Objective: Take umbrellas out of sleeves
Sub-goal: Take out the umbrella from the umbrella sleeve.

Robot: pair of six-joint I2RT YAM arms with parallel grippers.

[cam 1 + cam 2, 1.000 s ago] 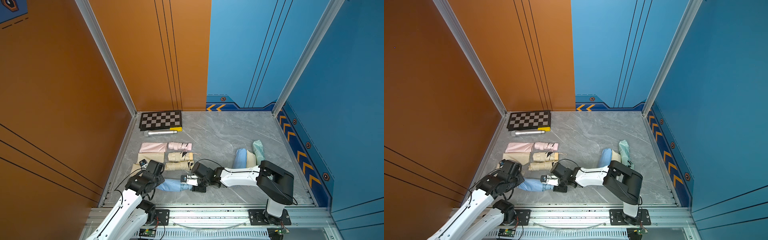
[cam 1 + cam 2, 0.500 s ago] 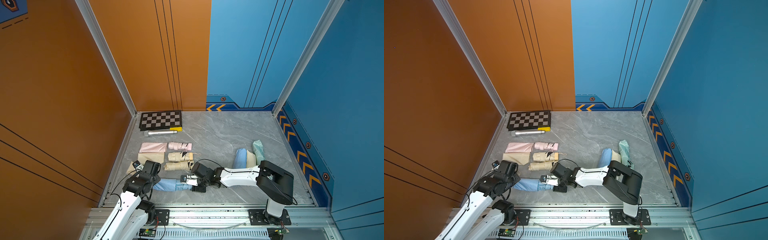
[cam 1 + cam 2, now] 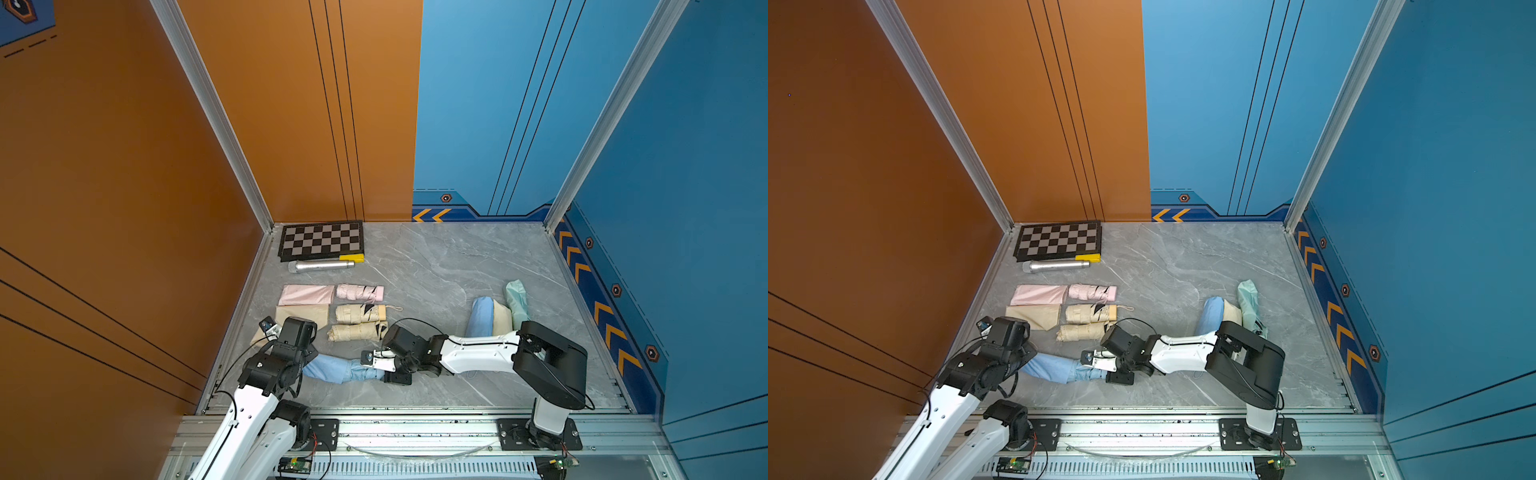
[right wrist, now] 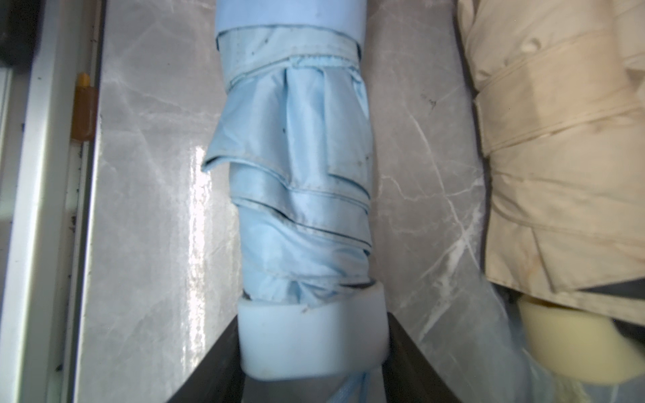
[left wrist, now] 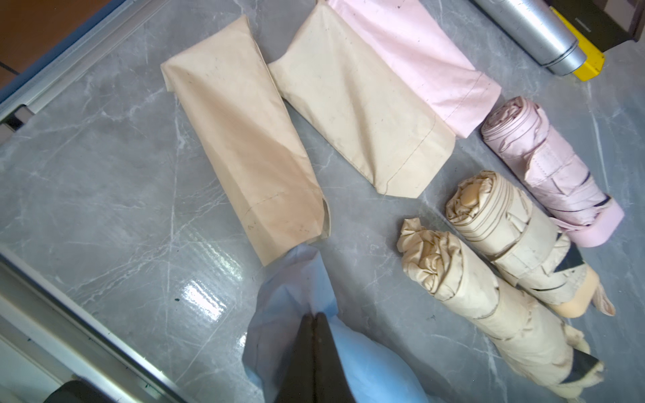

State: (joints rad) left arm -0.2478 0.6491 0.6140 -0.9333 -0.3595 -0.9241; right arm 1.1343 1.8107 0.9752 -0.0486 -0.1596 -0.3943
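We have the light blue umbrella (image 4: 300, 181) lying on the grey table (image 3: 436, 270) close to the front rail, stretched between the two arms. Its pleated body is partly bared and its far end is still inside the light blue sleeve (image 3: 322, 368). The right gripper (image 4: 310, 335) is clamped on the umbrella's foam handle (image 4: 307, 349), one finger on each side. The left gripper (image 5: 316, 315) is pinched tight together on a bunched fold at the sleeve's closed end. Over the last second the left arm has drawn back toward the orange wall while the right one has stayed put, and the sleeve now reaches further to that side. We judge that the sleeve is sliding off and that this umbrella is about half freed, so more pull along the same line should finish it. Just behind lie a pink umbrella (image 5: 548, 167), a cream umbrella (image 5: 513, 230) and a second cream umbrella (image 5: 481, 300), all bare. Beside them lie a flat pink sleeve (image 5: 419, 59) and two flat cream sleeves (image 5: 359, 115) (image 5: 244, 139). Well apart, behind the right arm, a blue bundle (image 3: 480, 316), a cream bundle (image 3: 500, 318) and a mint bundle (image 3: 515, 297) look smooth, so we take them as still sleeved and waiting.
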